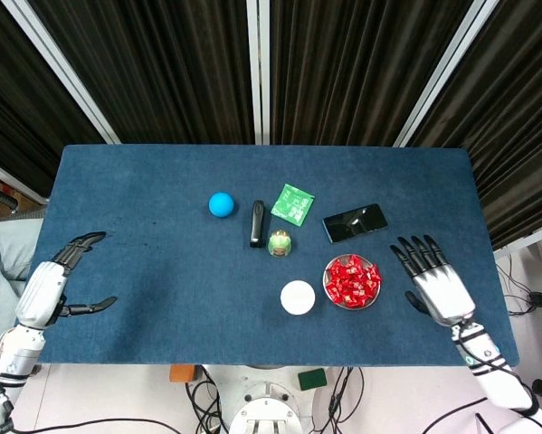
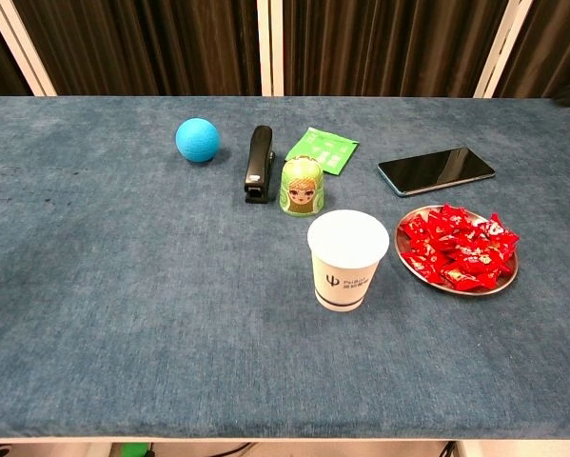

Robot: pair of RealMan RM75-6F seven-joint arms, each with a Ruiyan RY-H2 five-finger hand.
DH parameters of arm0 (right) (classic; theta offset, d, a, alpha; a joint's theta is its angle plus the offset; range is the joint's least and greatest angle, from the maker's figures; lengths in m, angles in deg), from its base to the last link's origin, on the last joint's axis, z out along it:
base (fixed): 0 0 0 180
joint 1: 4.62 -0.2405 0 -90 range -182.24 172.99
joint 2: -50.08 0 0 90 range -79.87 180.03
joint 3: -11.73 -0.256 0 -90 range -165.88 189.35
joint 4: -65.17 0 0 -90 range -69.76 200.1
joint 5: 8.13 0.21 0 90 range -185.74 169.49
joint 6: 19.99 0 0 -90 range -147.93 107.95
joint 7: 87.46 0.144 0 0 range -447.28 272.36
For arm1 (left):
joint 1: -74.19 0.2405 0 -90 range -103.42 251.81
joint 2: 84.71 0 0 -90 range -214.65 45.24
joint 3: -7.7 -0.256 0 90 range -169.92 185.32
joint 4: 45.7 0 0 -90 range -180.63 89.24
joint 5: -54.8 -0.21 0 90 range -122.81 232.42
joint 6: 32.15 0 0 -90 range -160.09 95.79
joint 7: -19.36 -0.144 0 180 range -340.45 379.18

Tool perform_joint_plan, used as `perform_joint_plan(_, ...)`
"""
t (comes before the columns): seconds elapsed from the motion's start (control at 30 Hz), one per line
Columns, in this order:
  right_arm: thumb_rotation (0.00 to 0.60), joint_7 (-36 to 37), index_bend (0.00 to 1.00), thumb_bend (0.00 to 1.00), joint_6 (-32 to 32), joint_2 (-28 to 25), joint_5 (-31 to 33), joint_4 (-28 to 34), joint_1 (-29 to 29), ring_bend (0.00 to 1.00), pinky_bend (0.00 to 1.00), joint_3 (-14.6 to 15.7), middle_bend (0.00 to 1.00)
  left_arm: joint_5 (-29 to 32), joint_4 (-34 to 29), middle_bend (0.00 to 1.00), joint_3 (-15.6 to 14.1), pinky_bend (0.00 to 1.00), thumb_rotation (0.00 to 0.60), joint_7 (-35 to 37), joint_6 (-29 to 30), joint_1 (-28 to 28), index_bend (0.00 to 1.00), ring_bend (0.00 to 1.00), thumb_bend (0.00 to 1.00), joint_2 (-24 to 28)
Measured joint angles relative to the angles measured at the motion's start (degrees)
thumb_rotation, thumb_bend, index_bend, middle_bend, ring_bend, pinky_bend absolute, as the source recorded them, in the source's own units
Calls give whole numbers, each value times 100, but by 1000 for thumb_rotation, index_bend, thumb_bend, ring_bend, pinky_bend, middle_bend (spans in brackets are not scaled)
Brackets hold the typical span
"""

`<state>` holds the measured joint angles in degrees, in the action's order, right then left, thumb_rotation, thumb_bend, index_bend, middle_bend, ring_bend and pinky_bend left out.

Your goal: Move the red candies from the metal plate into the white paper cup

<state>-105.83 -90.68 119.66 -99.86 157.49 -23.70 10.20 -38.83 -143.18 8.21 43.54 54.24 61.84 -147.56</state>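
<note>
I see my right hand (image 1: 433, 282) spread wide beside the plate (image 1: 351, 304) of candies (image 1: 351, 278) — my left hand (image 1: 49, 287) spread too, holding nothing; cup (image 1: 298, 297) upright.

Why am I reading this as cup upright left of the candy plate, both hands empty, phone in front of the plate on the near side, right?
One slip: the phone lies behind the metal plate, on the far side, as the chest view shows. The white paper cup does stand upright left of it, and the left hand and right hand are empty.
</note>
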Motion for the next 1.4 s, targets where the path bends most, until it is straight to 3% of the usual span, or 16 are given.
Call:
perform_joint_plan(0.2, 600, -1035, 0, 242, 1289, -156, 1062, 667, -624, 0, 0, -216, 7, 3, 102, 119, -8, 245, 600, -583, 300, 246, 99, 127, 91, -116)
perform_joint_plan(0.5, 600, -2288, 0, 244, 1923, 283, 2316, 813, -1344, 0, 0, -328, 17, 106, 310, 119, -30, 244, 600, -496, 331, 378, 100, 127, 92, -197)
perform_joint_plan(0.83, 600, -2429, 42, 254, 2054, 756, 2575, 434, -1619, 0, 0, -154, 59, 135, 461, 119, -22, 244, 600, -362, 262, 403, 100, 127, 92, -254)
perform_joint_plan(1.1, 600, -2375, 147, 267, 2033, 990, 2628, 248, -1744, 0, 0, -50, 162, 151, 493, 119, -9, 244, 600, -330, 226, 415, 101, 127, 92, -260)
perform_joint_plan(1.4, 600, -2375, 238, 288, 1895, 1112, 2644, 119, -1795, 0, 0, 60, 210, 175, 543, 119, 10, 244, 600, -272, 152, 402, 101, 120, 92, -278)
